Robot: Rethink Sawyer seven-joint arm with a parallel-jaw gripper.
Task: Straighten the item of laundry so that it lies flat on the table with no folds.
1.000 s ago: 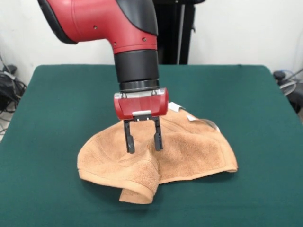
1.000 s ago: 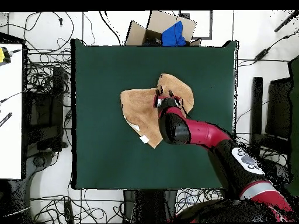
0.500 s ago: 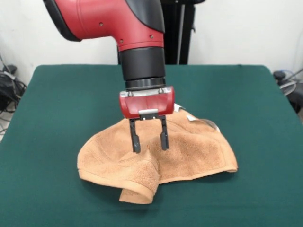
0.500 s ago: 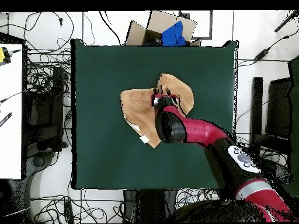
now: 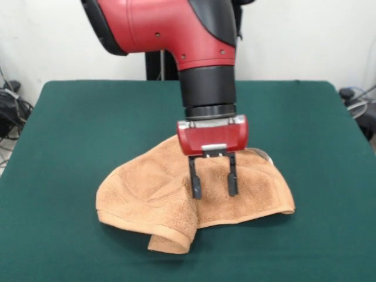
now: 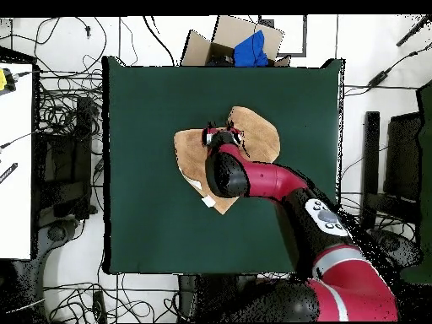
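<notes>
Orange-tan terry towel (image 5: 176, 194) is seen rumpled at the centre of the frame, on the dark green felt worktop (image 5: 70, 117), with one corner curled under at the lower edge. The gripper (image 5: 212, 183) is held over the towel's middle, fingers parted and empty. A free edge should be selected and drawn outward, low and slowly. Ample bare worktop is available on all sides; cables (image 6: 59, 110) are seen around it.
</notes>
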